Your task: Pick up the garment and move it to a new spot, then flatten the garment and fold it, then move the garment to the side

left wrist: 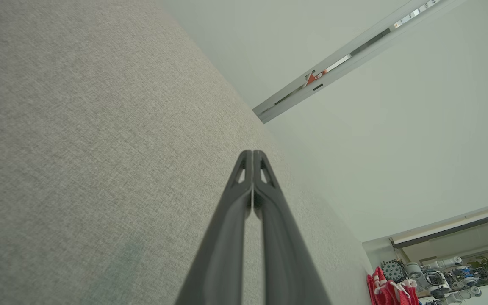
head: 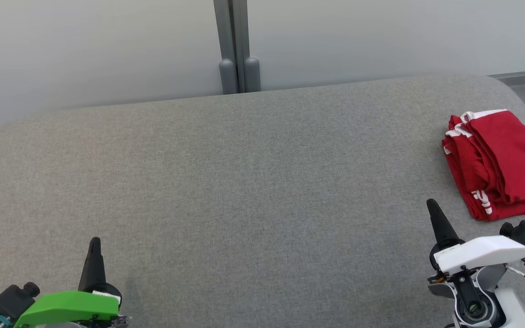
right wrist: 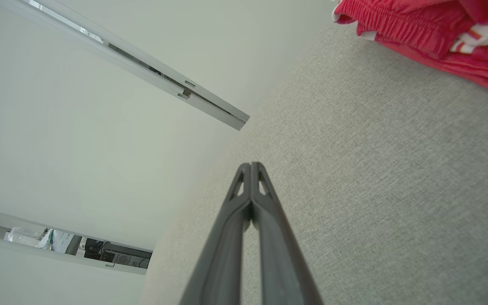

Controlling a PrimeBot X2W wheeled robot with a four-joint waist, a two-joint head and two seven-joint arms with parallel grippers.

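Red garment (head: pixel 504 164) folded at counter (head: pixel 244 182) right edge; left tool (head: pixel 95 241) and right tool (head: pixel 431 203) pinched closed, empty, off it: task apparently complete.

Broad grey woven-fabric padded surface (head: pixel 253 182), corners rounded at far left and far right. Folded red garment with white stripe trim (head: pixel 504 164) lay directly on it near far-right corner, layered edges facing left, right part cut off by head view's edge.
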